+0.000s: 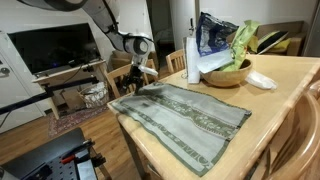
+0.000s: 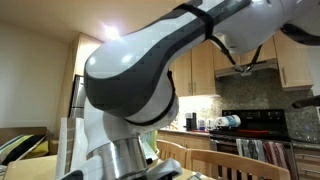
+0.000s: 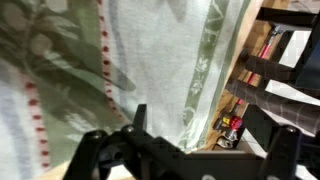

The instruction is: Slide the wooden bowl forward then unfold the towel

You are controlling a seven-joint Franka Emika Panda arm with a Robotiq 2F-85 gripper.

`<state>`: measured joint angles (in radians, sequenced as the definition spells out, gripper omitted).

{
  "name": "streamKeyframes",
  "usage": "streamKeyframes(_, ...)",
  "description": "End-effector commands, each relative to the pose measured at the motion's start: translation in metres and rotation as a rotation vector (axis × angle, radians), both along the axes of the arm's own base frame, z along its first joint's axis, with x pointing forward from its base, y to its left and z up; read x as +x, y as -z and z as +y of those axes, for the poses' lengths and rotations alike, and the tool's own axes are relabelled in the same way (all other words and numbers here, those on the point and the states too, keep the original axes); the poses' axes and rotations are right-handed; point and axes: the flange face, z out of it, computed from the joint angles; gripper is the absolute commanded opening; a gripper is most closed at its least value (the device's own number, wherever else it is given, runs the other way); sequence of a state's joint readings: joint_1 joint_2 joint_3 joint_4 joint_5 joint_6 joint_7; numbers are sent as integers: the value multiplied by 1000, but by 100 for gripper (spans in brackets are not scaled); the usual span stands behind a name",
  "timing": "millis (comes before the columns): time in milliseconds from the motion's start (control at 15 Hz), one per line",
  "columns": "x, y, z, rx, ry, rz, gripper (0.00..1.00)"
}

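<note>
The towel (image 1: 185,118) lies spread flat on the wooden table (image 1: 285,105), pale grey with darker green patterned stripes. The wooden bowl (image 1: 228,73) sits behind it at the table's far side, holding a blue bag, a green bag and something white. My gripper (image 1: 143,72) hangs over the towel's far left corner, near the table edge. In the wrist view the towel (image 3: 150,50) fills the left and middle of the picture under my gripper (image 3: 205,125). The jaws stand wide apart with nothing between them. The bowl is out of the wrist view.
A crumpled white thing (image 1: 262,80) lies right of the bowl and a white container (image 1: 192,65) stands left of it. Wooden chairs (image 3: 285,70) stand beside the table edge (image 3: 228,85). An exterior view is mostly blocked by the robot arm (image 2: 140,80).
</note>
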<state>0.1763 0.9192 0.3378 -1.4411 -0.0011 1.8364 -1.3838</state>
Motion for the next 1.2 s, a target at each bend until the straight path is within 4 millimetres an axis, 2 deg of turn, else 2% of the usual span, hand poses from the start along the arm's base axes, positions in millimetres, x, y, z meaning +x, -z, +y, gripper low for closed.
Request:
streamKeyframes(0,17,-30,-27,9,101,-130,100)
streamKeyframes(200,24,-45,-38,14,131,-238,100)
streamKeyframes(467,14,-49,-35,26,120,-271,100)
streamKeyframes(600,7,-50,-34,34,114,-276,72)
streamKeyframes(1133,-8,-50,-28,74,116,-274,12)
